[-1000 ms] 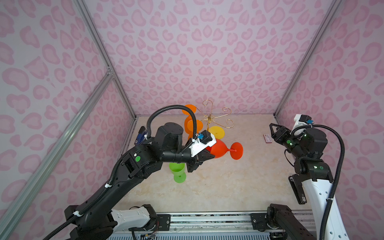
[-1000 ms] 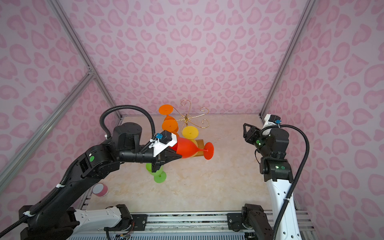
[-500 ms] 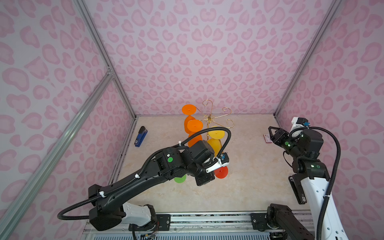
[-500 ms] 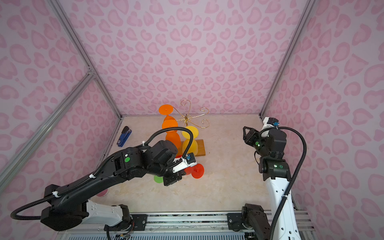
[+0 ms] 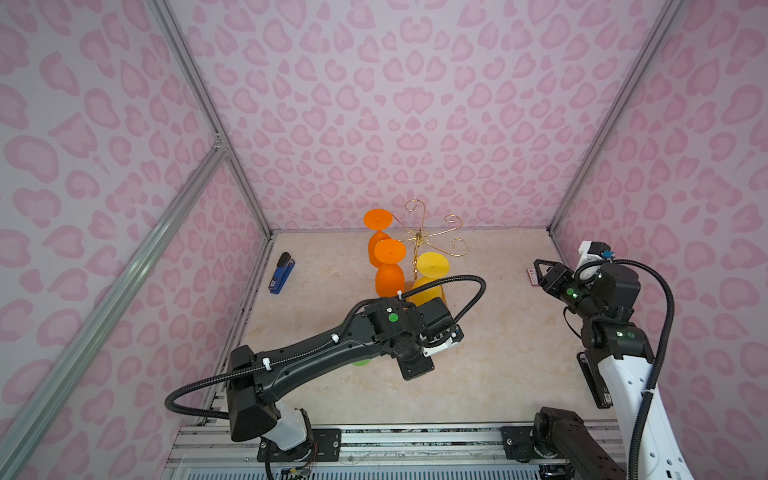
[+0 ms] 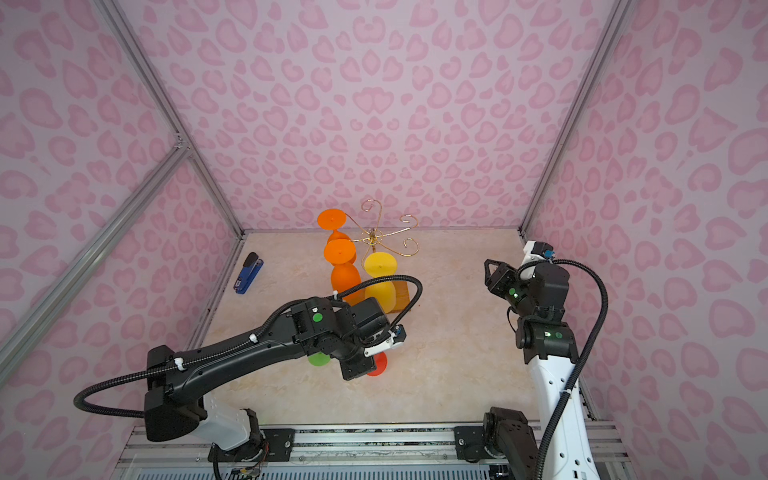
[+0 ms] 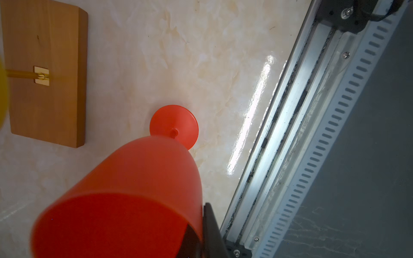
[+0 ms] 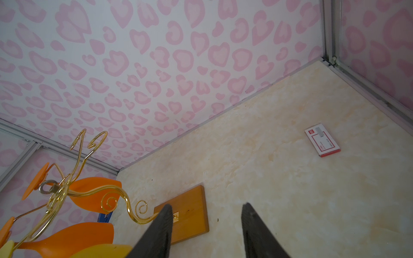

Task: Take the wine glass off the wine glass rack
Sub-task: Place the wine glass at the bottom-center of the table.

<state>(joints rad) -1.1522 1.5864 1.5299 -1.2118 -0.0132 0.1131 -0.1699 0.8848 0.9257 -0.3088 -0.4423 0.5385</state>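
One red wine glass (image 7: 143, 178) off wine glass rack (image 5: 418, 238), upright, foot low over table (image 5: 498, 374) just in front of rack; contact unclear. Left gripper (image 7: 199, 236) clamps rim, likely for set-down. On rack: two orange glasses (image 5: 389, 279) and yellow glass (image 5: 432, 266) hang inverted. Right gripper (image 8: 206, 205) beside rack, jaws apart, empty.

Glossy tabletop (image 7: 201, 67), matt plastic wine glass (image 7: 145, 178)

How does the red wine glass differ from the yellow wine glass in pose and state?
The red wine glass is off the wine glass rack, its bowl pinched by the left gripper; the yellow wine glass hangs from the rack, ungripped. The red wine glass points its foot down toward the table; the yellow wine glass has its foot up and bowl down. Both are coloured stemmed glasses of similar shape.
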